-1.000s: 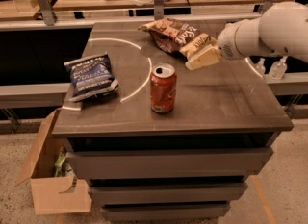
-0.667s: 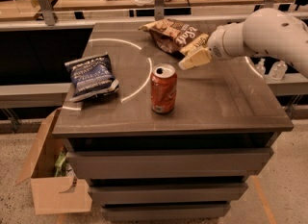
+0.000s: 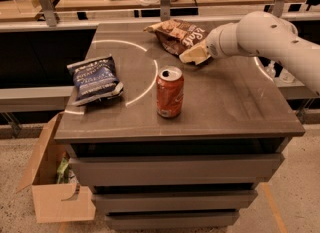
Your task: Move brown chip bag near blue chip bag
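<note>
The brown chip bag [image 3: 175, 34] lies crumpled at the back middle of the dark table top [image 3: 235, 102], white script lettering facing up. The gripper [image 3: 194, 55] reaches in from the right on a white arm and is at the bag's near right edge, touching or just over it. The blue chip bag [image 3: 94, 78] lies flat at the left side of the table, well apart from the brown bag. A red-orange soda can [image 3: 170, 91] stands upright between them, nearer the front.
White curved lines mark the table top. An open cardboard box [image 3: 52, 187] sits on the floor at the table's left front. Drawers fill the table's front. A counter with papers and cables runs behind.
The gripper and arm have moved left and slightly back, from beside the brown bag's right end to its near edge. The bags and can have not moved.
</note>
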Controlling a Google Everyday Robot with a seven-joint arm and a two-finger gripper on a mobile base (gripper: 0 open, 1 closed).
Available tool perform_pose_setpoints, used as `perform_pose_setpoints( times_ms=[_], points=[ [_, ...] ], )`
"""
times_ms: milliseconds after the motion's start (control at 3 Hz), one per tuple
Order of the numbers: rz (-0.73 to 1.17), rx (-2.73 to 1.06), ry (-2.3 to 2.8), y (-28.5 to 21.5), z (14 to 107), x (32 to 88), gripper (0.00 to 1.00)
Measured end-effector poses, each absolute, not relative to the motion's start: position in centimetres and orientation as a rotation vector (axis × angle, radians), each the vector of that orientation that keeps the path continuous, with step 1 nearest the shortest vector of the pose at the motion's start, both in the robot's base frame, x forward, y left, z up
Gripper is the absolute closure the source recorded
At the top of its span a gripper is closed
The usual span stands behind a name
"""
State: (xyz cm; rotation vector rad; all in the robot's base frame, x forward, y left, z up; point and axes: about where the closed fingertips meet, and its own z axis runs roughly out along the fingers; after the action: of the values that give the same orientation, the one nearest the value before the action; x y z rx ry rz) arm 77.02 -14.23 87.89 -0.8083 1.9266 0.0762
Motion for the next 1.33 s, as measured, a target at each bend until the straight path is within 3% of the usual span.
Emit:
perform_pose_setpoints(
  times_ms=[667, 1000, 1333],
  points=[
    [0.108, -0.833, 1.898, -13.3, 87.0, 78.4, 0.69],
    [0.138, -0.861, 1.886, -12.1, 87.6, 78.4, 0.98],
    [0.219, -0.929, 1.920, -9.3, 88.4, 76.9, 1.00]
  ],
)
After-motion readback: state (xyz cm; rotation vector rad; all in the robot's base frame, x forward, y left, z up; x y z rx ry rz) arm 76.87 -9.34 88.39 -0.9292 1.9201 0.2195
